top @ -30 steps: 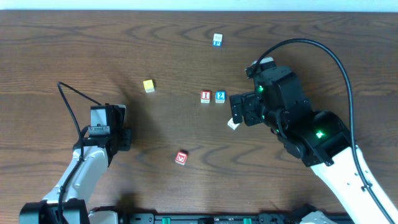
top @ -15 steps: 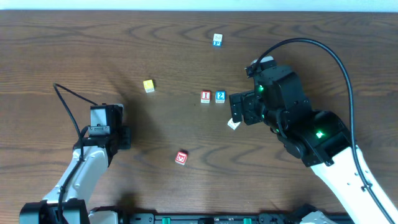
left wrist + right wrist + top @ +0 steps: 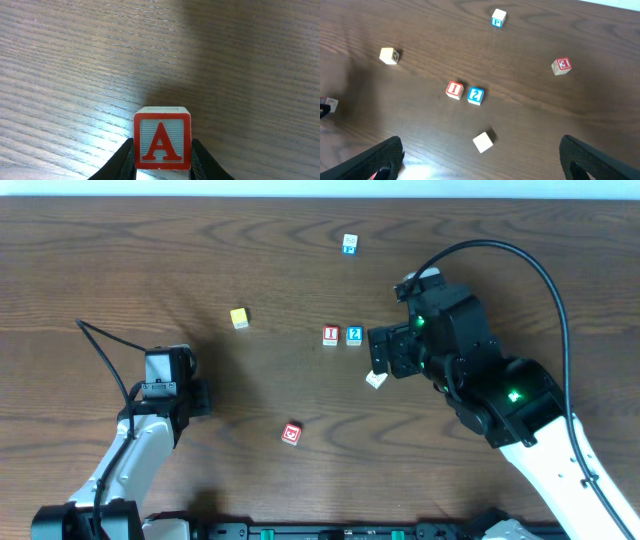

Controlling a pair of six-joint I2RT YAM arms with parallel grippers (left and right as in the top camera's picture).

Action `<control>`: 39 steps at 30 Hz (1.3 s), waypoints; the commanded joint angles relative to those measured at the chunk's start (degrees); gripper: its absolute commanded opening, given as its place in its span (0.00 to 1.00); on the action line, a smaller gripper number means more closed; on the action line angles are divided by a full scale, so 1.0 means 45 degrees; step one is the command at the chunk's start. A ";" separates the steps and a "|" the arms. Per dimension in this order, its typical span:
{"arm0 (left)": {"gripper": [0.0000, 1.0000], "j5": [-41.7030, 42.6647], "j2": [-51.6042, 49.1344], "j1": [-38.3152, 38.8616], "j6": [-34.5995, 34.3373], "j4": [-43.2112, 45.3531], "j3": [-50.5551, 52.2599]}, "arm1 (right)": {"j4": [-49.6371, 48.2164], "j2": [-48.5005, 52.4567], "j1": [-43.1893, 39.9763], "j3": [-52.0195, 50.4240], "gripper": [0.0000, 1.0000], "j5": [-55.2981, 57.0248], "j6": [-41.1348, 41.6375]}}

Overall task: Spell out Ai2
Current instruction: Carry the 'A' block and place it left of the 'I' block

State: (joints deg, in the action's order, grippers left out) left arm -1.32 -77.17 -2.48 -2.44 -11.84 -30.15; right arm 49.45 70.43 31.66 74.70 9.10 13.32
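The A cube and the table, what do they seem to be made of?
A cube: probably painted wood; fine horizontal lines show through its white face, and the red frame and letter look matte.
Table: wood or wood-look laminate, brown streaky grain with a soft sheen; cannot tell which.

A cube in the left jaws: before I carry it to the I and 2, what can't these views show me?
- A cube: overhead, the left arm covers it; its underside faces away from the left wrist camera, so table contact is unknowable.
- Plain cube: no character visible in either view.
- Yellow cube: marking too small to read in both views.
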 commanded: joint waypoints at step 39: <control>0.14 -0.0792 -0.6120 0.6912 -0.1821 -0.1719 -0.9248 | -0.0442 0.0015 -0.5285 0.0044 0.99 -0.1462 -0.0704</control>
State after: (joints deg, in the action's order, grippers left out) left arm -3.84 -102.48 26.89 -6.35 -18.70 -68.10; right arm 47.13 70.48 8.47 74.70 3.90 11.31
